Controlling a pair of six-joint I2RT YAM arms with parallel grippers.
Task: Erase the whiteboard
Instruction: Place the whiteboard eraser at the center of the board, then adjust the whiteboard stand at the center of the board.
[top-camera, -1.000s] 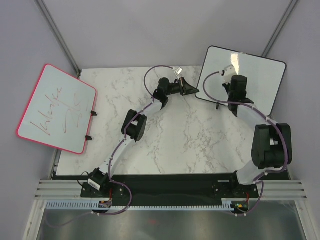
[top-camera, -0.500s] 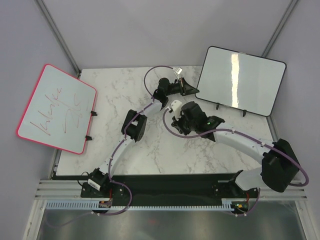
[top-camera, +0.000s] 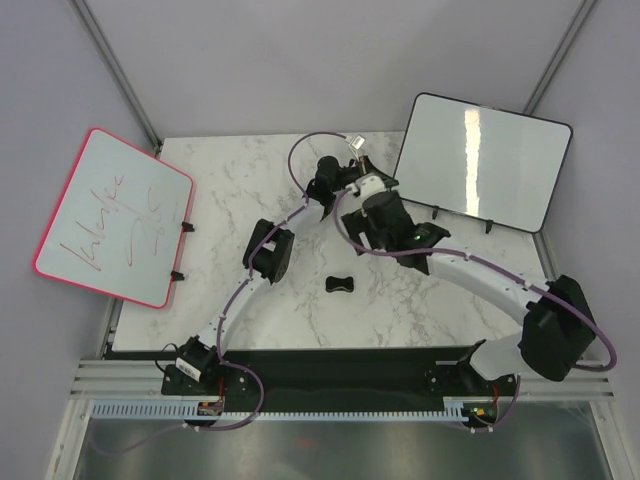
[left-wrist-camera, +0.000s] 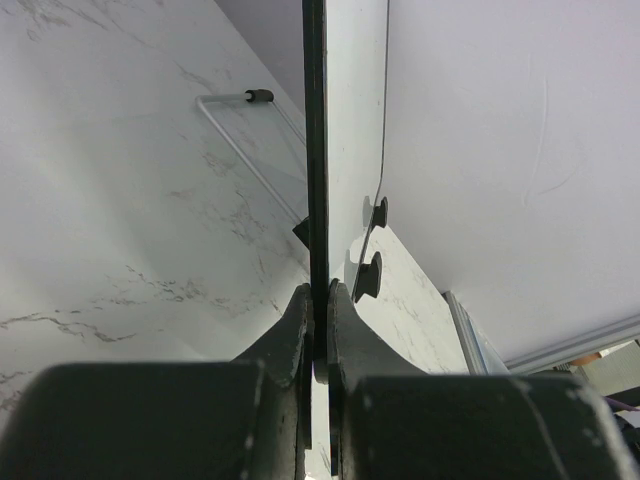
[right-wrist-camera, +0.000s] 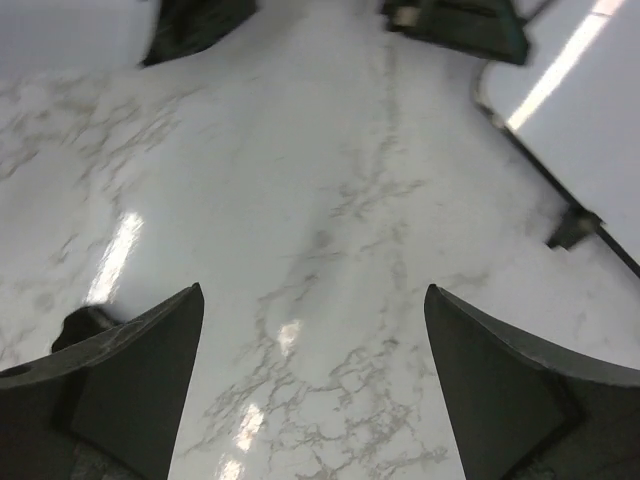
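Only your left wrist view shows left jaws pinching the whiteboard; right jaws spread. Overhead adds one pink-framed board, one eraser.

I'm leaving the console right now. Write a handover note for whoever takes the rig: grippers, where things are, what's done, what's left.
Left gripper: shut on the edge of the whiteboard, at its near-left corner.
Right gripper: open and empty, over the marble table in front of that board.
Small black block, likely the eraser: lies on the table near its middle, in no gripper.
Done: the black-framed board's face shows no writing.
Left: probably only letting go of the board and parking both arms.
The pink-framed board at the table's left edge carries red scribbles; it is not this job's.
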